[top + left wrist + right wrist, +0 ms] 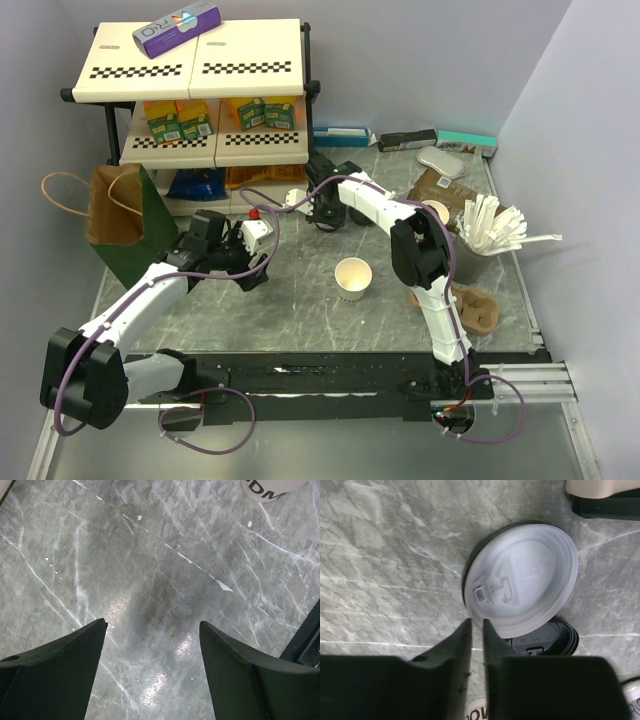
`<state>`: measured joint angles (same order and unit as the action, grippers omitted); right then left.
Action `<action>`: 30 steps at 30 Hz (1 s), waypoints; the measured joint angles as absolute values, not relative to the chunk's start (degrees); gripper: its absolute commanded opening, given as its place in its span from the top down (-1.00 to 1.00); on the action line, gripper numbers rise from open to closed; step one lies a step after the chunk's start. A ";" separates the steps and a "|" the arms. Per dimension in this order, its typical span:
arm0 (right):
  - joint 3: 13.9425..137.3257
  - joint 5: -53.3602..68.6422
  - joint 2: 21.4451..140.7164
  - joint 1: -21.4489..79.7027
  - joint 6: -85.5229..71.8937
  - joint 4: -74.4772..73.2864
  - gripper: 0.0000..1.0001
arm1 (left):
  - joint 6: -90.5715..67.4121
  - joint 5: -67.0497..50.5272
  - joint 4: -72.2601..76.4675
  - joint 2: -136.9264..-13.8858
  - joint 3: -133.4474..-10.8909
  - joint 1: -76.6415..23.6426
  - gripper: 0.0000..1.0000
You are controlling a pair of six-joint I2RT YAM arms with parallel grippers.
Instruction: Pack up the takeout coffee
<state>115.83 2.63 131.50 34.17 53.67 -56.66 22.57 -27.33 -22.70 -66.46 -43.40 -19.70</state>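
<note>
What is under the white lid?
A black lid pokes out from under the white lid at one edge, and a dark rim shows along the opposite side. The white lid covers the rest, so I cannot tell if more lids are stacked below.

A white paper cup (353, 278) stands upright and open on the grey marbled worktop (300, 310), just below the middle of the top view. It is tapered with a rolled rim and pale tan inside (nothing visible in it). A second cup (436, 211) sits right of centre, also mouth up, only its rim and tan inside showing. A lettered cup (270, 487) cuts into the left wrist view's upper right edge.
</note>
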 measured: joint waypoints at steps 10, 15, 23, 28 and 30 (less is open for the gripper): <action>116.27 2.72 131.52 34.09 54.02 -56.82 1.00 | 22.59 -27.33 -22.44 -66.54 -43.40 -19.70 -0.63; 117.51 3.75 131.50 34.09 53.52 -58.13 1.00 | 22.57 -27.35 -22.06 -66.54 -43.42 -19.70 -0.63; 119.22 6.74 126.74 34.09 48.86 -57.98 1.00 | 21.61 -27.33 -21.93 -66.54 -43.42 -19.68 -0.63; 120.95 10.79 119.72 33.95 45.19 -60.51 1.00 | 21.63 -27.31 -22.02 -66.61 -43.79 -19.68 -0.63; 122.21 13.82 117.30 33.65 43.00 -62.15 1.00 | 21.78 -27.33 -22.13 -66.63 -44.45 -19.68 -0.63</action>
<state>122.21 13.82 117.30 33.65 43.00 -62.15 21.78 -27.33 -22.13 -66.63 -44.45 -19.68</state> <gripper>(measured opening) 0.007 0.815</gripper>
